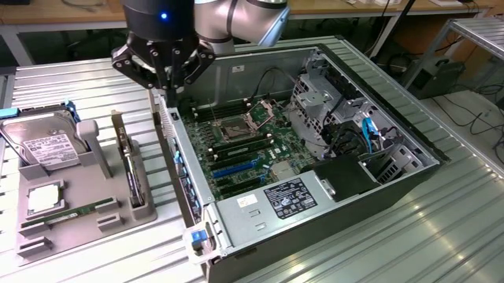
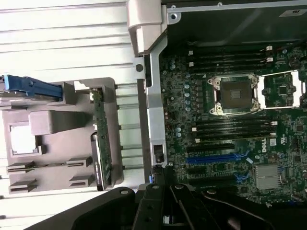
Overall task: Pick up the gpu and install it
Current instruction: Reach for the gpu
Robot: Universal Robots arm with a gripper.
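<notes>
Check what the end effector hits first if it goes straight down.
Probably the case's rear wall: its top edge sits right under the shut end effector. Depth is unclear; it may just clear it.

Saw a table of ribbed, silvery metal slats. Found two things resting directly on it. Toward the exterior view's left, noted a gray molded tray lying flat, with slots and pockets for parts. Just beside that, toward the exterior view's right, noted a computer case lying on its side, open face up. Made out a narrow strip of bare slats between tray and case in the wrist view: close together, not touching.
</notes>
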